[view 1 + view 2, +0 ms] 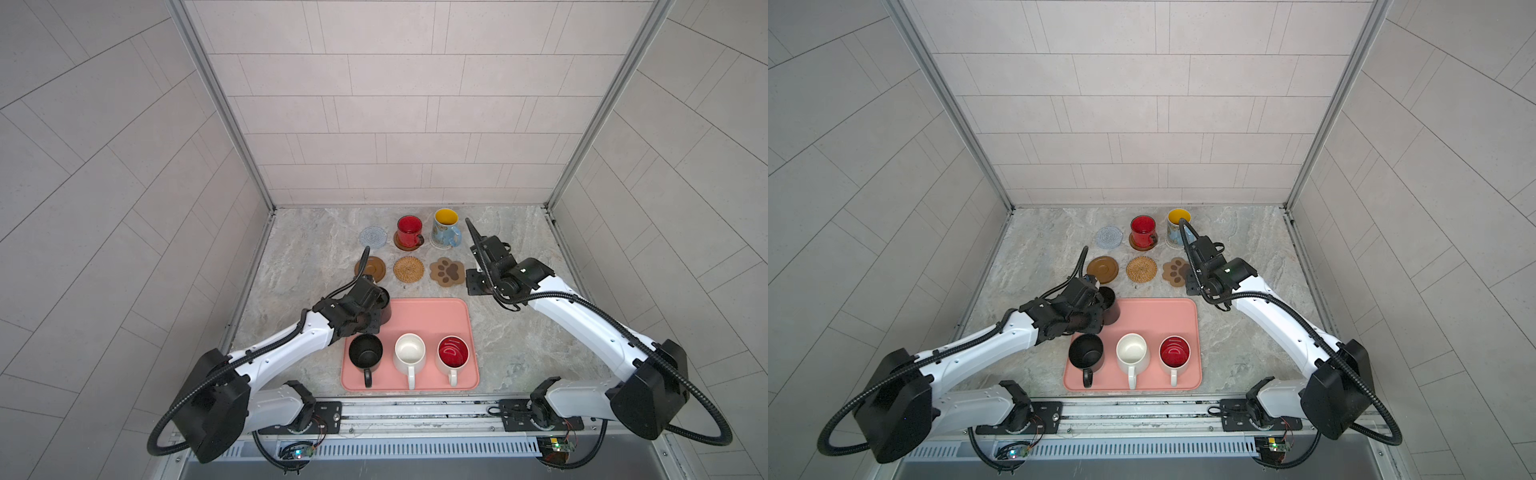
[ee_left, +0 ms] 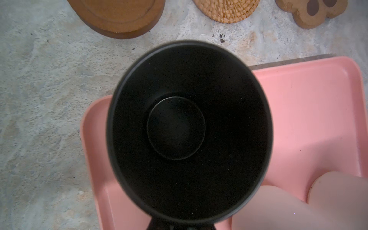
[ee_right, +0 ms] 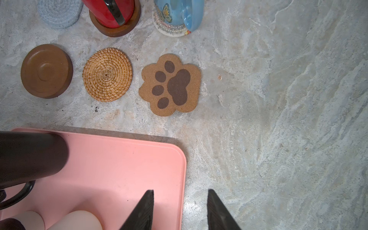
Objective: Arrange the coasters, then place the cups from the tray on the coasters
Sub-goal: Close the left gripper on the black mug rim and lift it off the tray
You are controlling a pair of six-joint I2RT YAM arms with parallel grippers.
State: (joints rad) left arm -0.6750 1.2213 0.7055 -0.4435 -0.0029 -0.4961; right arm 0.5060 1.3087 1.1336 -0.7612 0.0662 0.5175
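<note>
The work surface is a grey marbled tabletop [image 1: 316, 257] enclosed by pale tiled walls; the salmon-pink tray [image 1: 432, 316] lies at its near centre. The left gripper [image 1: 374, 319] is closed tight on the held black mug [image 1: 385, 309], at the handle side; this mug is upright over the tray's far left corner, and the views do not settle whether it is lifted clear. The right gripper [image 3: 180, 192] hangs above the tray's far right corner, fingers partly spread, holding nothing.

Three cups stand in a row on the tray's near half: second black mug [image 1: 365, 352]; white mug [image 1: 409, 352]; red-lined white mug [image 1: 453, 352].

Back row: grey-blue woven coaster [image 1: 373, 236], bare; red mug [image 1: 409, 230] on a brown disc coaster [image 1: 405, 247]; light blue mug [image 1: 446, 228] on a whitish woven coaster [image 3: 170, 32].

Front row, all bare: grooved brown disc [image 1: 370, 268]; rattan coaster [image 1: 409, 269]; paw coaster [image 1: 446, 271].
</note>
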